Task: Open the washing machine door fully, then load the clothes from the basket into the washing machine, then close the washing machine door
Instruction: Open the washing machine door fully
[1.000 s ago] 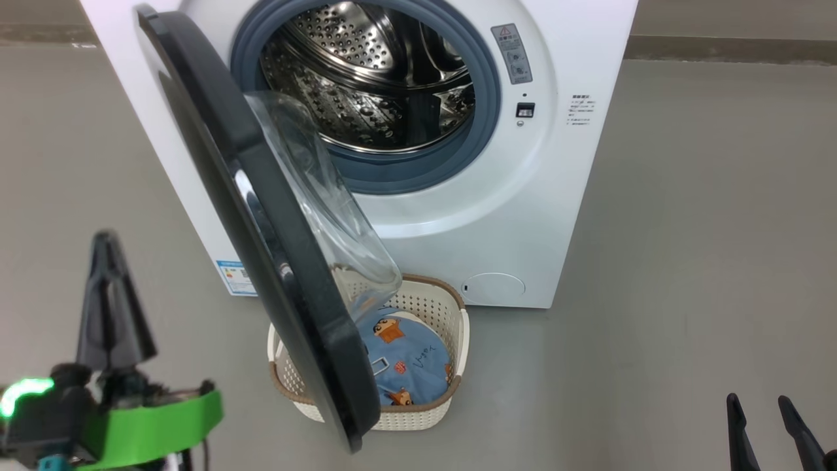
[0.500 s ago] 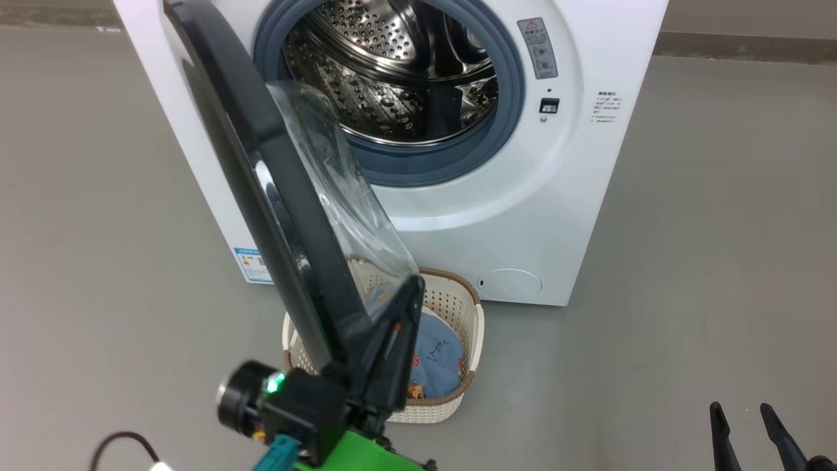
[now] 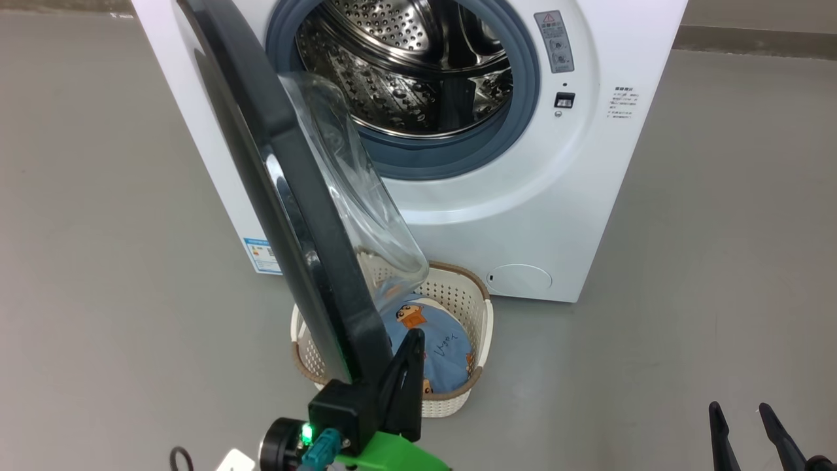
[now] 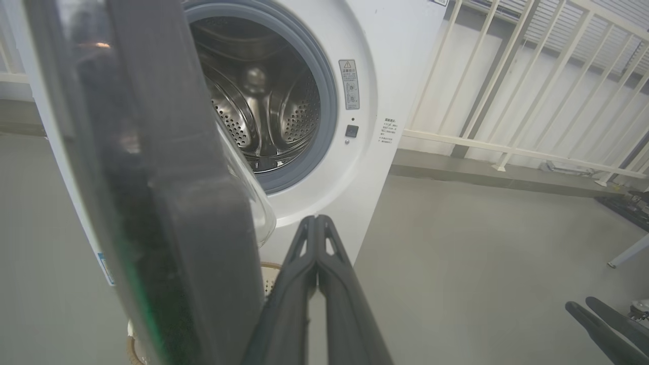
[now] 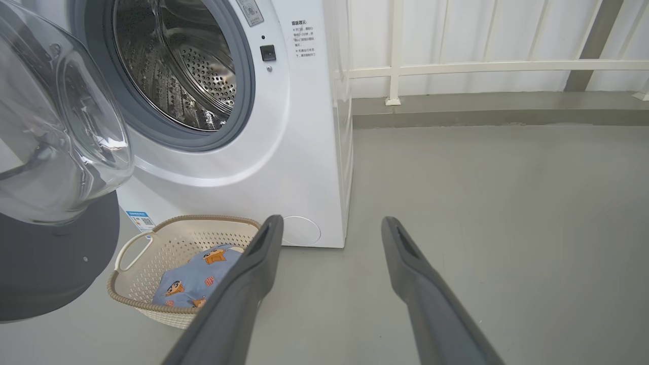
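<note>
The washing machine (image 3: 588,196) stands white, its steel drum (image 3: 418,72) bare. The washing machine door (image 3: 294,216) hangs partly open and shows edge-on, its glass bowl (image 3: 356,190) bulging toward the drum. Below it on the floor is the basket (image 3: 467,304), holding the light blue clothes (image 3: 441,343). My left gripper (image 3: 414,337) is shut and empty, rising just right of the door's lower edge on its inner side; whether it touches, I cannot tell. In the left wrist view, the door (image 4: 167,213) looms left of that gripper (image 4: 316,219). My right gripper (image 5: 330,223) stands open, low and right of the basket (image 5: 152,243).
Grey floor (image 3: 719,261) spreads on both sides of the machine. A white railing (image 4: 507,91) on a raised curb runs behind and to the right. The door overhangs the basket's left half.
My left gripper has swung from far left, outside the door, round to the door's lower edge on the inner side. The camera has shifted a little. The door's angle looks unchanged.
</note>
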Controlling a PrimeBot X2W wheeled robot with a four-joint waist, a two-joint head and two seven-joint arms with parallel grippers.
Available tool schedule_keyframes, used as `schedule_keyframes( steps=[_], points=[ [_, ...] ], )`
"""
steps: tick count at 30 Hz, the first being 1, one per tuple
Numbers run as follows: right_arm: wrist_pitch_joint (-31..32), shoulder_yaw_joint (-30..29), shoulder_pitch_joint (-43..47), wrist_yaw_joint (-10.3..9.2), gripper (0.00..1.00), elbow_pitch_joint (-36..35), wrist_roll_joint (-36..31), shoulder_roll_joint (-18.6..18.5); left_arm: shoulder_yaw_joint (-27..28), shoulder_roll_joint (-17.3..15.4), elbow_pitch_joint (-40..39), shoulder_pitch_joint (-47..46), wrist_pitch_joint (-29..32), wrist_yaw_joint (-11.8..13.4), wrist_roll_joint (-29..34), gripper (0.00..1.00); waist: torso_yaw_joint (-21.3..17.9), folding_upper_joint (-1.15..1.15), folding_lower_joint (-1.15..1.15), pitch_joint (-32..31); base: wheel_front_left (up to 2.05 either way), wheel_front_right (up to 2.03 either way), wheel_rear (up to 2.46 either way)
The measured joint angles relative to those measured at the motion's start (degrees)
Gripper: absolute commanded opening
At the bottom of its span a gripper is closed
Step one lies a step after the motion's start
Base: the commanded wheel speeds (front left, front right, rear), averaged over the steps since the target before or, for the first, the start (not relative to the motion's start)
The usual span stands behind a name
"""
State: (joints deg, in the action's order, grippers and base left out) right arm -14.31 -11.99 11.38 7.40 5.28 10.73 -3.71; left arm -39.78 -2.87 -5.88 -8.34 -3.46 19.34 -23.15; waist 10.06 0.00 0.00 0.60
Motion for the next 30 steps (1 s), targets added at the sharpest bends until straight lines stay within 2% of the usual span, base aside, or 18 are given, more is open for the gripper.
schedule_keyframes(
  steps=[10,18,30],
  points=[
    [0.0,0.1,0.0,0.00,1.00,0.1,0.0,-0.2,-4.7,0.0,5.1,-3.4,-5.8,5.0,-6.5,0.00,0.0,0.00,0.00,0.4,0.00,0.00,0.00],
    [0.0,0.0,0.0,0.00,1.00,0.1,0.2,-0.3,-5.5,0.0,8.1,-5.6,-7.9,8.6,-8.5,0.00,0.5,0.00,0.00,1.2,0.00,0.00,0.00],
    [0.0,-0.1,-0.6,0.00,1.00,-0.1,0.5,-1.6,-7.6,0.5,9.4,-7.5,-9.7,10.2,-10.3,0.00,4.0,0.00,0.00,3.1,0.00,0.00,0.00]
  ],
)
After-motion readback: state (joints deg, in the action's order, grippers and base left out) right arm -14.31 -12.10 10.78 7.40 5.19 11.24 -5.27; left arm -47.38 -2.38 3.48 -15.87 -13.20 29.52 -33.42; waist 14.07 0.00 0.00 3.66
